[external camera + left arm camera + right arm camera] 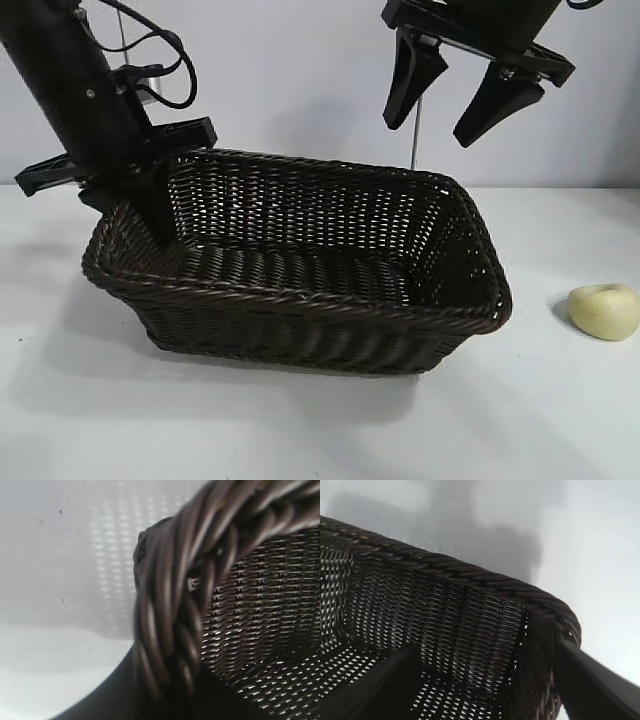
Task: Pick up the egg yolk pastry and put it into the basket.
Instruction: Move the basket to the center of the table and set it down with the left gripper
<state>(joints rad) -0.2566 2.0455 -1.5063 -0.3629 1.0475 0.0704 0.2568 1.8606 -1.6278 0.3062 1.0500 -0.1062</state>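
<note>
The dark brown woven basket stands in the middle of the white table. The pale yellow egg yolk pastry lies on the table to the right of the basket, near the view's edge, apart from both grippers. My left gripper is at the basket's left rim, one finger inside and one outside, shut on the braided rim. My right gripper hangs open and empty above the basket's back right corner. The right wrist view shows that corner's rim below its spread fingers. Neither wrist view shows the pastry.
The white table runs in front of the basket and to its right around the pastry. A pale wall stands behind. Cables hang by the left arm.
</note>
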